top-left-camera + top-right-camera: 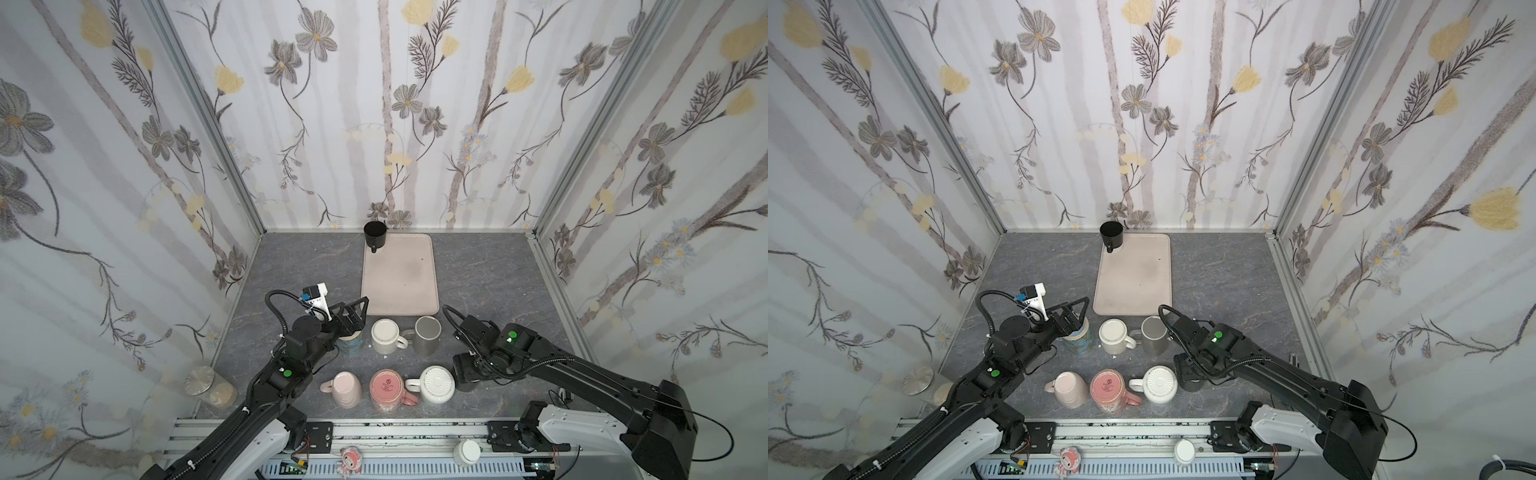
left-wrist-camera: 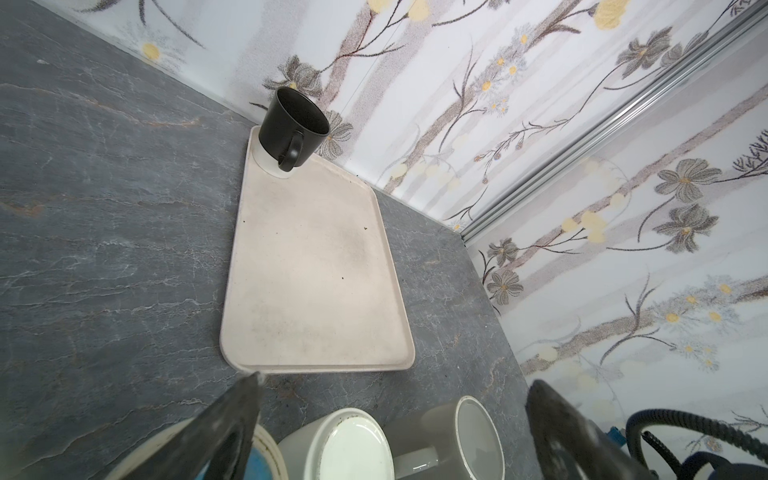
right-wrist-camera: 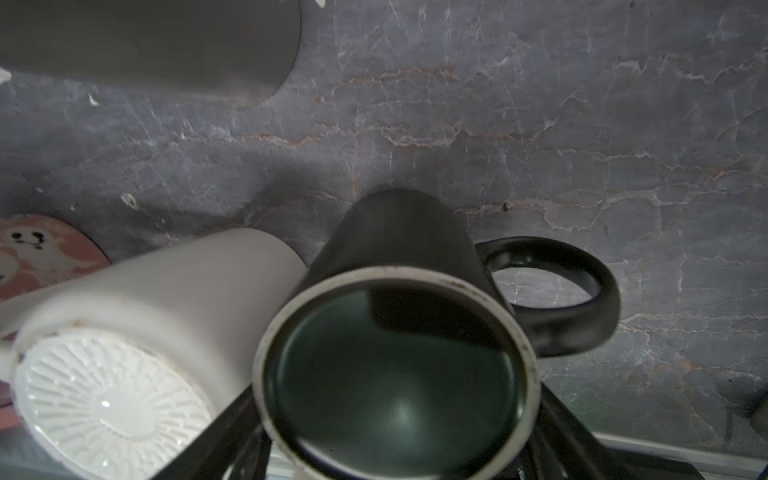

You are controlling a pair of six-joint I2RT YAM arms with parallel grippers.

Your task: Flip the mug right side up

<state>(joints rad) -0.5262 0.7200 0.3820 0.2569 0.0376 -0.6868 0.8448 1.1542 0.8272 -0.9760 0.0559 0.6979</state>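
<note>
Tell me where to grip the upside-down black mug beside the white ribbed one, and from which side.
Grip the black mug across its body under the upturned base, coming from above. It stands rim down, so the rim offers no hold. Its handle juts one way and the white ribbed mug crowds the opposite side, so the two free sides probably suit the grip best.

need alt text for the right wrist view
An upside-down black mug fills the foreground, base toward the camera, with the right gripper's dark fingers on either side of it. A white mug with a ribbed base sits beside it on the grey marbled tabletop.
</note>
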